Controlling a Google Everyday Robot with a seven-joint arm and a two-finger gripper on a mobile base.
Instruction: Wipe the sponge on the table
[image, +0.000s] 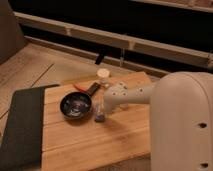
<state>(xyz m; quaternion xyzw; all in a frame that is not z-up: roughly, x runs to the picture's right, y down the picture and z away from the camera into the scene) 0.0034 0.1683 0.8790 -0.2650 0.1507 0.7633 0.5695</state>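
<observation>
One white robot arm (137, 93) reaches from the right over the low, light-brown wooden plank table (100, 147). Its two-finger gripper (100, 114) points down just right of the round black bowl (76, 106). The jaws are clenched on the small grey-blue rectangular sponge (100, 119), which touches the tabletop. A dark grey mat (22, 125) lies left of the bowl, and a small white cylinder (103, 76) stands behind it.
</observation>
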